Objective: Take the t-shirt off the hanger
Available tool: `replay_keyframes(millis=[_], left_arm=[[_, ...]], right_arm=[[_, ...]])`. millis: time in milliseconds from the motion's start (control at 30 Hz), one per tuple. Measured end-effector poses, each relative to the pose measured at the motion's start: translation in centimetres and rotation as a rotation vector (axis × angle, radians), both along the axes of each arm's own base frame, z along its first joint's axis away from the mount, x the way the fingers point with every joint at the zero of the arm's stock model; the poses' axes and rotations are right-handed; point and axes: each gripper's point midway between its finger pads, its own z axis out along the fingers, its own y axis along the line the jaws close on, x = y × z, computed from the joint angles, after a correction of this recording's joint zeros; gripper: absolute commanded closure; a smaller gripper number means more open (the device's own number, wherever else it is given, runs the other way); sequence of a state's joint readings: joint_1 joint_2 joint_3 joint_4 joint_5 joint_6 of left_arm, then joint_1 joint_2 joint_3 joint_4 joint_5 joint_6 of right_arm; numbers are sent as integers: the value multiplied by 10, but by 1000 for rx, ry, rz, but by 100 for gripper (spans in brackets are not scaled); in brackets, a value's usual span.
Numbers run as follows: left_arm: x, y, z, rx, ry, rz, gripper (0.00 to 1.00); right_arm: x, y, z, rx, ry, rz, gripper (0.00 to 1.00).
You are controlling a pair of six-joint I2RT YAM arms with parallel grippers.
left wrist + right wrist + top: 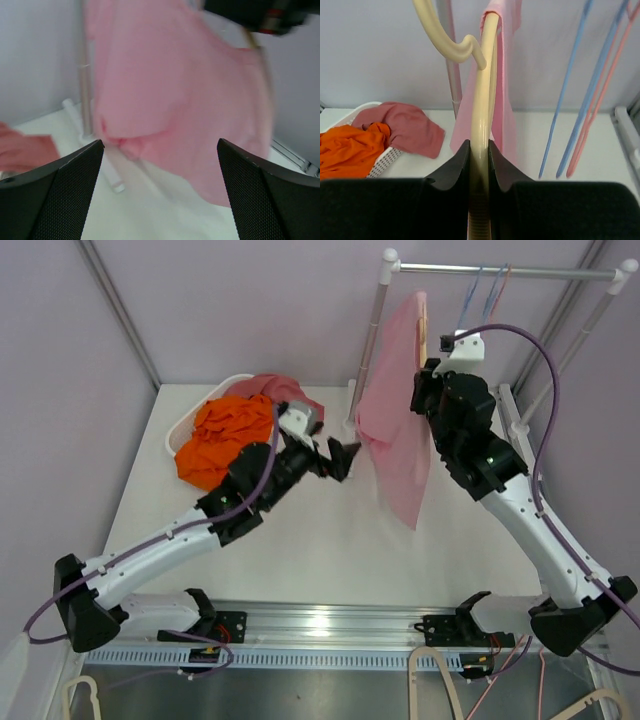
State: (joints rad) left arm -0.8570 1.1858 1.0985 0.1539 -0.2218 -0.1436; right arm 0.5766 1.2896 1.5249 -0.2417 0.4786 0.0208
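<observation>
White links (150,555), purple cables (512,330), black left claw (338,458).

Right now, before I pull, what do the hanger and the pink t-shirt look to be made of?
The hanger looks like moulded plastic: cream, smooth, with a faint sheen and a rounded bar and hook. It could be coated, which cannot be told. The t-shirt looks like thin, matte pink fabric, probably a soft knit. It hangs limp with loose folds. The fibre cannot be told.

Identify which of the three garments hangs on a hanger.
The pale pink t-shirt, on the cream hanger; the orange garment and dusty-red garment lie in the white basket.
</observation>
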Motion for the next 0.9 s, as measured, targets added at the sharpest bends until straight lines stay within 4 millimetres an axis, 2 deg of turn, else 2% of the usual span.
replay_keyframes(millis=[100, 233, 300, 367, 433, 533, 667, 767, 800, 833, 867, 900], left_arm=[[-51, -36, -9, 28, -75, -137, 1], [-124, -75, -45, 71, -146, -330, 0], [-148, -83, -70, 99, -169, -388, 1], [-163, -86, -91, 124, -186, -417, 0], [-171, -91, -102, 144, -201, -432, 1], [-174, -100, -107, 146, -221, -417, 1], [-158, -117, -111, 172, -236, -335, 1], [-140, -135, -104, 188, -258, -245, 3], [-133, -142, -99, 194, -266, -202, 15], [-126, -148, -95, 196, -269, -166, 49], [-119, -153, -90, 204, -272, -117, 77], [-114, -157, -85, 207, -272, -87, 99]], right_arm=[[-11, -11, -19, 110, 65, -63, 100], [-21, -18, -33, 256, 137, -126, 100], [-27, -21, -36, 314, 159, -150, 100], [-35, -25, -35, 363, 169, -163, 100], [-45, -28, -33, 409, 175, -168, 100], [-56, -32, -29, 462, 179, -167, 100], [-67, -28, -27, 501, 195, -137, 100], [-73, -21, -27, 511, 210, -104, 100], [-75, -18, -27, 510, 215, -93, 100], [-76, -16, -27, 510, 219, -85, 100], [-76, -15, -28, 509, 222, -79, 100], [-77, -14, -28, 506, 225, -77, 100]])
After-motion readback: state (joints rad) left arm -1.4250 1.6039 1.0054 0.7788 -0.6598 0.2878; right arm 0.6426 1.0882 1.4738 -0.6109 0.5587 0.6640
